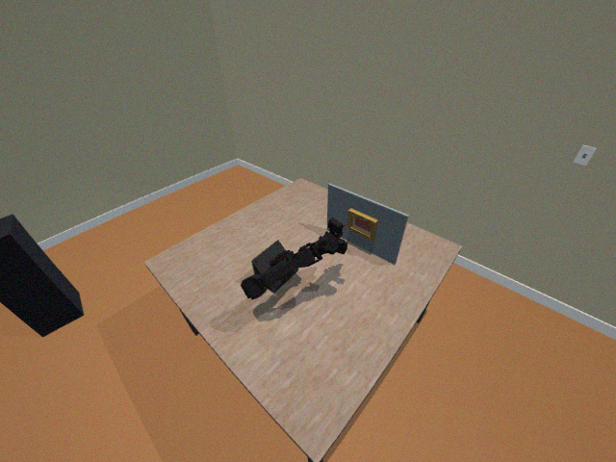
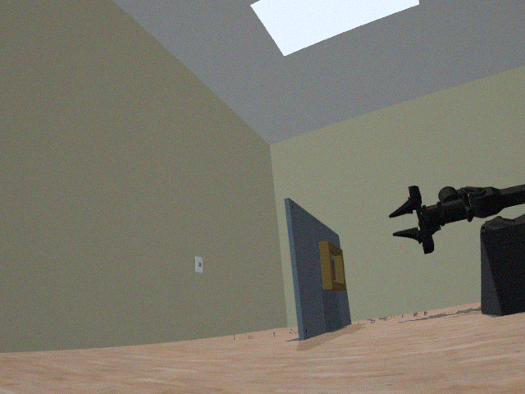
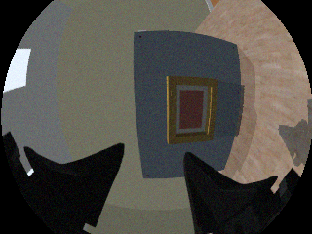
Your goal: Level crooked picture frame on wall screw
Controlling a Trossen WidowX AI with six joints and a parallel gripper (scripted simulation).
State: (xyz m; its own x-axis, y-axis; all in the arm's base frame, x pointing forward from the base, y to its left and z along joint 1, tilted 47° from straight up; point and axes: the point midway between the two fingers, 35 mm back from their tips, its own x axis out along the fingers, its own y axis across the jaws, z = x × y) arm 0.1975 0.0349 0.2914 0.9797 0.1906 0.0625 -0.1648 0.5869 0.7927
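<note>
Hand [image 2: 396, 223] spread and holding nothing, well back from the picture frame [image 2: 331, 265], which lies ahead and lower on the wall panel [image 2: 303, 237].

You're looking at a frame [image 1: 362, 222] with a yellow-gold border around a dull red picture, edged by a pale inner mat in the wrist view. It hangs on a slate blue-grey panel [image 1: 388, 233]. Your arm [image 1: 303, 256] and gripper [image 2: 403, 221] are black all over, as is the base [image 2: 502, 267]. The table [image 1: 318, 347] has a light wood grain, pinkish tan with paler streaks, carrying grey shadows of the arm. The floor [image 1: 74, 397] is flat orange, trimmed with a pale grey skirting [image 1: 537, 296]. The walls [image 1: 149, 74] are olive-khaki, the ceiling [image 2: 360, 84] grey with a white light panel [image 2: 330, 19]. A small white switch plate [image 1: 584, 155] sits on one wall, and a black box [image 1: 30, 278] stands on the floor.
</note>
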